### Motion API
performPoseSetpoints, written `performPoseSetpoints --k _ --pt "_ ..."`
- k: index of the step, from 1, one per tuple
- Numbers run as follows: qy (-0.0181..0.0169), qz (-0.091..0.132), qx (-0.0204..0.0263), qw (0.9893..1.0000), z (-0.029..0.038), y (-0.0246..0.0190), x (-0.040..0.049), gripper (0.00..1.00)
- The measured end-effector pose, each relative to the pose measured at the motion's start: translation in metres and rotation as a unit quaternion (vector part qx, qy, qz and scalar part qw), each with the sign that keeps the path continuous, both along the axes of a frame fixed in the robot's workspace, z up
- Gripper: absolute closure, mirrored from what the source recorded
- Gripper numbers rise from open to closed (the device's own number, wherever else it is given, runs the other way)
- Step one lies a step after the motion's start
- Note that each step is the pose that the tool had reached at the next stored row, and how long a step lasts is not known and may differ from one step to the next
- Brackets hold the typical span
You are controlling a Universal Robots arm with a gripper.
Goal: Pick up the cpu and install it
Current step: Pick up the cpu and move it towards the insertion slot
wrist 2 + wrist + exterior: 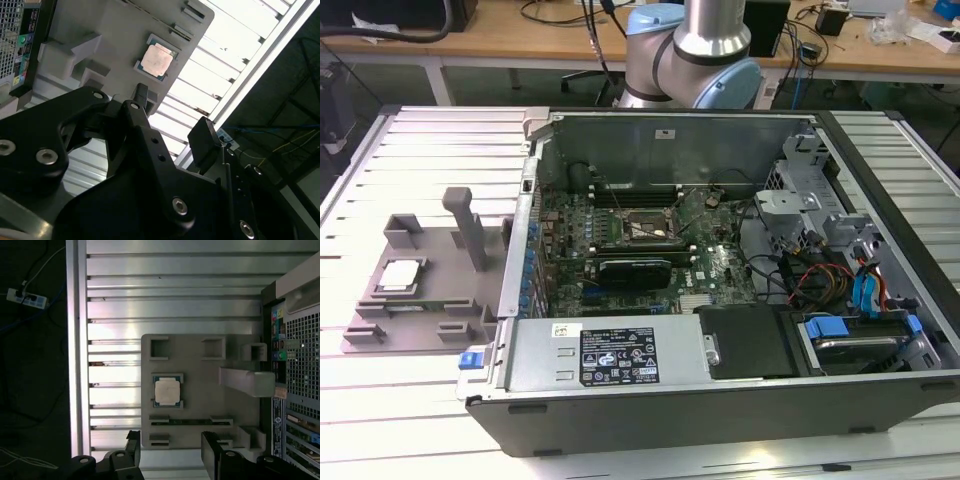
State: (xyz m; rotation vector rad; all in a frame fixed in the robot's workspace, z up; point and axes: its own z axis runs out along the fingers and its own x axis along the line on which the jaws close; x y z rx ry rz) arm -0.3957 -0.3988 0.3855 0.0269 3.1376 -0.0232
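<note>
Closest in, my gripper (170, 441) stands wide and empty at the edge of the fixture tray (200, 385). On that tray the cpu (167, 391) sits unpicked. Well apart from the tray, the socket (642, 228) appears vacant; pickup and installation are both left to do.

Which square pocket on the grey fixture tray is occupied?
The one holding the cpu, silvery top up, midway across the grey tray. The two smaller square pockets near the tray's edge are empty.
</note>
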Motion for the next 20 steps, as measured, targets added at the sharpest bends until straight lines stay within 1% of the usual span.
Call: performPoseSetpoints --k 2,6,9,10,20 --pt "0.0 0.0 0.0 1.0 -0.002 0.0004 0.0007 0.4" --pt "0.0001 0.0 -0.0003 1.0 -0.01 0.0023 0.0017 0.4" --pt "0.0002 0.0 -0.0003 1.0 -0.015 0.0025 0.002 0.4" --pt "0.0002 0.0 -0.0003 1.0 -0.0178 0.0026 0.0022 0.4" --pt "0.0002 0.0 -0.0003 1.0 -0.0292 0.0025 0.0025 0.4"
